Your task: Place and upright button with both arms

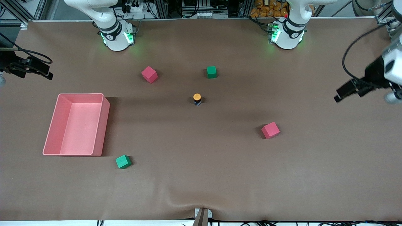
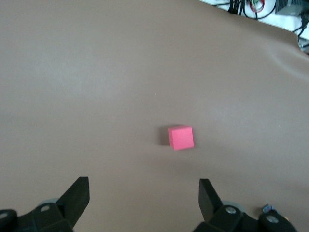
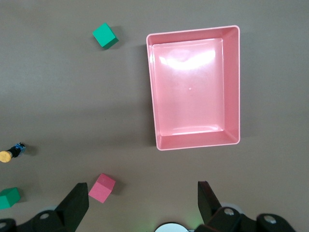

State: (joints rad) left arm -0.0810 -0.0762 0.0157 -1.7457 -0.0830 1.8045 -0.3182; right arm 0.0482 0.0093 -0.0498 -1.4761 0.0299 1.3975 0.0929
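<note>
The button, an orange cap on a short black body, is near the middle of the table and seems to stand cap up; it also shows in the right wrist view, button. My left gripper hangs open over the left arm's end of the table, far from the button. In its wrist view the left gripper holds nothing, with a red cube on the table below it. My right gripper hangs over the right arm's end, and in its wrist view the right gripper is open and holds nothing.
A pink bin sits toward the right arm's end. Nearer the bases lie a red cube and a green cube. Nearer the front camera lie a red cube and a green cube.
</note>
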